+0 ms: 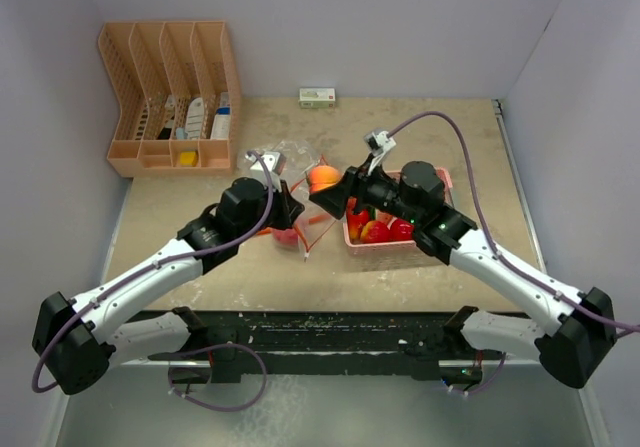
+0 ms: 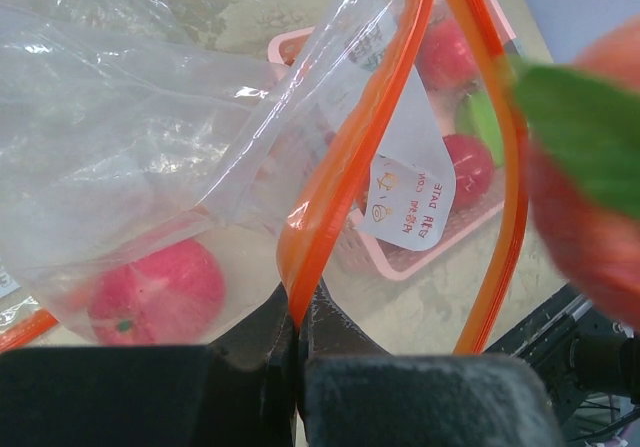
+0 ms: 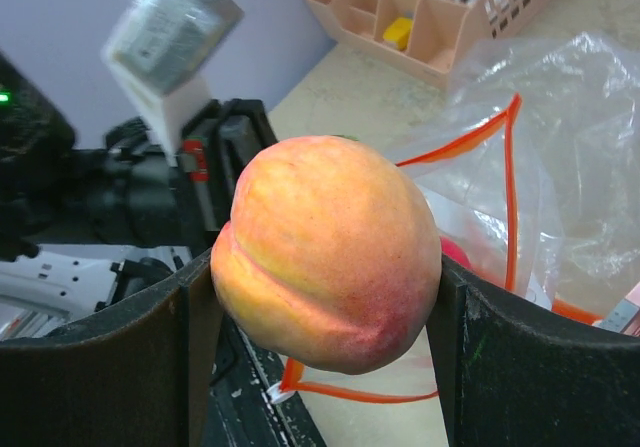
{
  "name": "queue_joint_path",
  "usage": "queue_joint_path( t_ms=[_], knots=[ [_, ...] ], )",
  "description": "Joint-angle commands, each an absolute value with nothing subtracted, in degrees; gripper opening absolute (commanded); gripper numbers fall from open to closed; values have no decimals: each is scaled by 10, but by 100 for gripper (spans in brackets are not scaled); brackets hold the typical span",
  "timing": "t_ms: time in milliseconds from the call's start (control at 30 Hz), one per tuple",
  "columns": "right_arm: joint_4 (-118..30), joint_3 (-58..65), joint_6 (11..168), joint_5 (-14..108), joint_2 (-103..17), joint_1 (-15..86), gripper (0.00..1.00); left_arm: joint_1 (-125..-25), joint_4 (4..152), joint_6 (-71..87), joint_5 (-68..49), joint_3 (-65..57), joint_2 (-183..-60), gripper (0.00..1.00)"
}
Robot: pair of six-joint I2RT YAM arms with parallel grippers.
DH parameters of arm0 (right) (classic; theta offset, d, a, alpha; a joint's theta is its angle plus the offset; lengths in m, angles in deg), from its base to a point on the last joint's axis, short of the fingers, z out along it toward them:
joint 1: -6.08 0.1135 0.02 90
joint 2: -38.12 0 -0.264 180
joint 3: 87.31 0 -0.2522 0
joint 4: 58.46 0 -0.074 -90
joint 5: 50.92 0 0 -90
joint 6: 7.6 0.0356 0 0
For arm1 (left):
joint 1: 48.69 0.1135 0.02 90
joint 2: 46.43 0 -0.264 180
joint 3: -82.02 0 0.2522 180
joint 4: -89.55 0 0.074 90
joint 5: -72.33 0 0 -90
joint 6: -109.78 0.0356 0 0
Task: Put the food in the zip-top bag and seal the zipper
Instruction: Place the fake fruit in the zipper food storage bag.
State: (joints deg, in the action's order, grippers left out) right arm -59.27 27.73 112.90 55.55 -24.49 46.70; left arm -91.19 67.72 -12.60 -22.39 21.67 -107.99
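The task is being assessed as partly done, with loading under way and sealing not yet begun. The zip-top bag is being held open by the left gripper, whose jaws are being pressed tight together on the orange zipper strip at the bag's mouth, so that the opening is being presented toward the right arm. One red apple is being shown already inside the bag, lying at its lower end. A peach is being carried by the right gripper, clamped between both fingers with the jaws standing wide around it. It is being positioned just beside the open mouth, above the table, and is not yet inside. Further food is being seen in the pink basket to the right of the bag: at least two red apples and a green piece, so several more transfers are being judged as outstanding. The zipper is being left fully parted, and closure is being expected only after the basket is emptied.
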Motion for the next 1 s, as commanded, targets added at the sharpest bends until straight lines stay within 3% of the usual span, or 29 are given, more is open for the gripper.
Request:
queue_joint_path(
  t_ms=[0, 100, 300, 500, 767, 967],
  knots=[
    [-607, 250, 1140, 550, -297, 477, 33, -910, 712, -133, -220, 209, -1086, 0],
    [-564, 234, 1137, 489, -325, 478, 37, -911, 706, -130, -216, 197, -1087, 0],
    [-506, 196, 1125, 417, -347, 478, 58, -911, 707, -128, -213, 187, -1084, 0],
    [-471, 184, 1107, 391, -333, 480, 99, -911, 708, -121, -211, 171, -1097, 0],
    [-421, 171, 1082, 380, -295, 481, 99, -911, 716, -115, -206, 147, -1117, 0],
    [-263, 173, 1141, 201, -237, 479, 100, -910, 690, -102, -222, 128, -1103, 0]
  ],
)
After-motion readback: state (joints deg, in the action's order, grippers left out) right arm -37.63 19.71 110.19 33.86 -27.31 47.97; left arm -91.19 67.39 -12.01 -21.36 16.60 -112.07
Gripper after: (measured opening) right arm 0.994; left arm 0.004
